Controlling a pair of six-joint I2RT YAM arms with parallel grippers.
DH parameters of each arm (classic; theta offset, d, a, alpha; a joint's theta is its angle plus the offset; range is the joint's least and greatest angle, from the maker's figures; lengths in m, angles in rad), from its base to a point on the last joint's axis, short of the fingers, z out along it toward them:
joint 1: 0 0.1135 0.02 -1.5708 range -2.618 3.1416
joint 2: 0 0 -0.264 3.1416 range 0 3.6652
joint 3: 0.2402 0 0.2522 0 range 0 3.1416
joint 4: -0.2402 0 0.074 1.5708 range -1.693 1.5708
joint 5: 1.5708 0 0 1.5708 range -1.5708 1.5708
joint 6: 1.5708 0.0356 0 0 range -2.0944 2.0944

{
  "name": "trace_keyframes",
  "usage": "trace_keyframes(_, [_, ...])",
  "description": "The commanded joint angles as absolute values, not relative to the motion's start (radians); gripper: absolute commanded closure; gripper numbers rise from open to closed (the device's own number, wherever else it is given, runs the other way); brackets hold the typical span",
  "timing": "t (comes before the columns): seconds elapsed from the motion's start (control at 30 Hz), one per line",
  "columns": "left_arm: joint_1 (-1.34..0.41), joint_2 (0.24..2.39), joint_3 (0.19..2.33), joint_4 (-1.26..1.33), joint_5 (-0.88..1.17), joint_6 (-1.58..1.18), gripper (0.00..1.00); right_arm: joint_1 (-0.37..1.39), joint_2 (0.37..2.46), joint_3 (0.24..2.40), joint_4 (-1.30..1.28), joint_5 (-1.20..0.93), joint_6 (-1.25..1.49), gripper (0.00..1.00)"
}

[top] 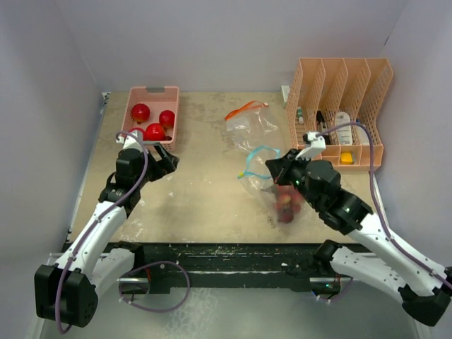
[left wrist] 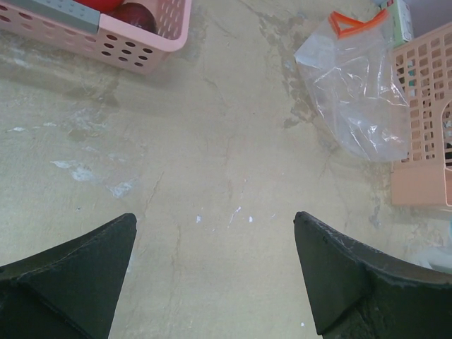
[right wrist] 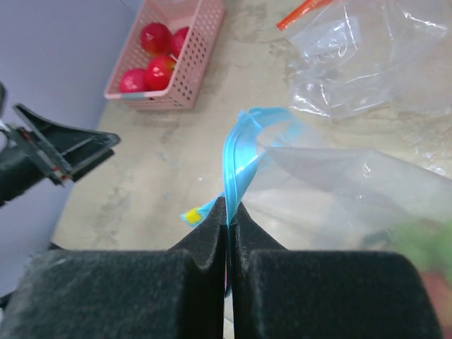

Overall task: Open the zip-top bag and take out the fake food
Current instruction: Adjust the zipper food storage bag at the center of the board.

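Note:
A clear zip-top bag with a blue zip strip (top: 256, 159) hangs from my right gripper; the strip also shows in the right wrist view (right wrist: 240, 152). Red and green fake food (top: 285, 205) sits inside its lower end, blurred in the right wrist view (right wrist: 424, 244). My right gripper (top: 277, 169) is shut on the blue zip strip, which runs up between its pads (right wrist: 227, 212). My left gripper (top: 164, 159) is open and empty over bare table (left wrist: 215, 226), left of the bag. Several red apple-like balls (top: 152, 121) lie in a pink basket (top: 151, 94) at the back left.
A second clear bag with an orange zip (top: 248, 116) lies behind the blue one; it shows in the left wrist view (left wrist: 357, 85) and the right wrist view (right wrist: 353, 63). A peach slotted organizer (top: 341, 113) with small items stands at the back right. Walls enclose the table.

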State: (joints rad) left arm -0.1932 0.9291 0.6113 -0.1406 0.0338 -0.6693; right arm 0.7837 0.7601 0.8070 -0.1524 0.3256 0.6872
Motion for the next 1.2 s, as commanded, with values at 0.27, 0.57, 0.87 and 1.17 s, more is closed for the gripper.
trace_keyframes(0.27, [-0.201, 0.906, 0.611, -0.024, 0.310, -0.665, 0.08, 0.791, 1.174, 0.786, 0.112, 0.104, 0.563, 1.00])
trace_keyframes(0.57, [-0.304, 0.985, 0.533, 0.240, 0.476, -0.729, 0.29, 0.832, 1.208, 0.762, 0.229, -0.002, 0.549, 1.00])
trace_keyframes(0.87, [-0.609, 1.172, 0.487, 0.466, 0.398, -0.792, 0.46, 0.847, 1.185, 0.745, 0.277, 0.022, 0.577, 1.00])
trace_keyframes(1.17, [-0.717, 1.338, 0.520, 0.547, 0.360, -0.815, 0.56, 0.851, 1.173, 0.709, 0.297, 0.016, 0.593, 1.00])
